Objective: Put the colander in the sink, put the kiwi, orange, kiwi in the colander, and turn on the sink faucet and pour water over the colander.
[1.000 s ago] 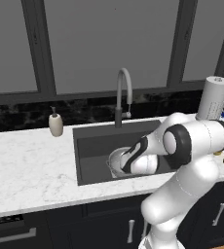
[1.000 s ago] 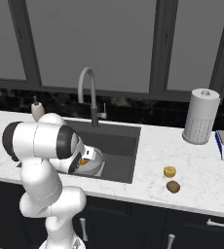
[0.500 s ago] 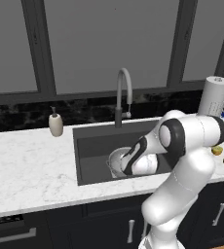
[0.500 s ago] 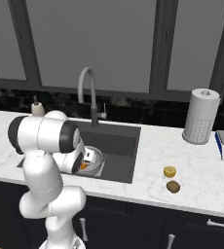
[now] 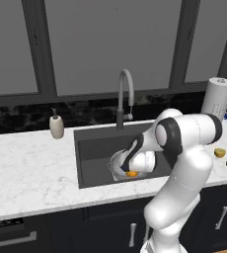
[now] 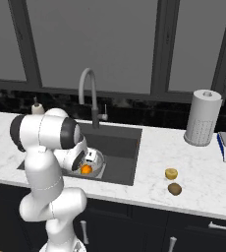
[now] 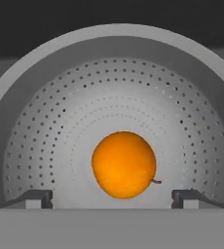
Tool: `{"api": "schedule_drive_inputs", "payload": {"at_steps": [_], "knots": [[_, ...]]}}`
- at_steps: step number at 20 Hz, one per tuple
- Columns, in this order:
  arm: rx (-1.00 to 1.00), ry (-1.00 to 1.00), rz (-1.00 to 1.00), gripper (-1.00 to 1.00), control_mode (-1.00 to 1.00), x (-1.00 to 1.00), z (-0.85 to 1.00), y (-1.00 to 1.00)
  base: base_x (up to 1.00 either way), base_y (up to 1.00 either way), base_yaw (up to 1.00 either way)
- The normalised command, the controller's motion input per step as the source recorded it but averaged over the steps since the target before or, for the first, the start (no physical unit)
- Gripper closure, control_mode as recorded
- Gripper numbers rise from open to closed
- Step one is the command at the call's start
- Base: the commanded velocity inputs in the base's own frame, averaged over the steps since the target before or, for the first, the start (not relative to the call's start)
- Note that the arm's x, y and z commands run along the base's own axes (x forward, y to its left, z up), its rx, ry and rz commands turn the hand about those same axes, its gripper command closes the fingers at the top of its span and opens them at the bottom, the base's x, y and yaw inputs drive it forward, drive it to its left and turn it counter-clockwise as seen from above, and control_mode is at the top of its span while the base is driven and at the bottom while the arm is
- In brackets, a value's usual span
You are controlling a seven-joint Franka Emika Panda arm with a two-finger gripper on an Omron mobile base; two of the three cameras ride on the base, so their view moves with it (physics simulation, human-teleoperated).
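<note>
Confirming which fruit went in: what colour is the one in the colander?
Bright orange, lying in the colander; hand view shows it best.

1. Orange (image 7: 123, 164): bright orange, tiny dark stem.
2. Colander (image 7: 60, 121): silver-grey, rings of small dark holes.
3. Sink (image 5: 93, 153): dark grey.
4. Faucet (image 5: 126, 96): grey spout, darker base.
5. Counter (image 6: 198, 172): white marble, faint grey veins.
6. Soap bottle (image 5: 56, 126): beige.
7. Paper towel roll (image 6: 201, 118): white-grey, dotted.
8. Two small fruits (image 6: 173, 181): one yellowish, one brown.
9. Cabinets (image 6: 134, 221): near-black, silver handles.
</note>
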Motion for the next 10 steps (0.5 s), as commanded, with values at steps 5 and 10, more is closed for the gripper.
{"api": "schedule_drive_inputs", "payload": {"at_steps": [5,10], "knots": [[0.00,0.02,0.00,-1.00,-1.00,0.03,-0.01,0.00,0.00,0.00,0.00],[0.00,0.00,0.00,-1.00,-1.00,-0.09,0.37,-0.10,0.00,0.00,0.00]]}}
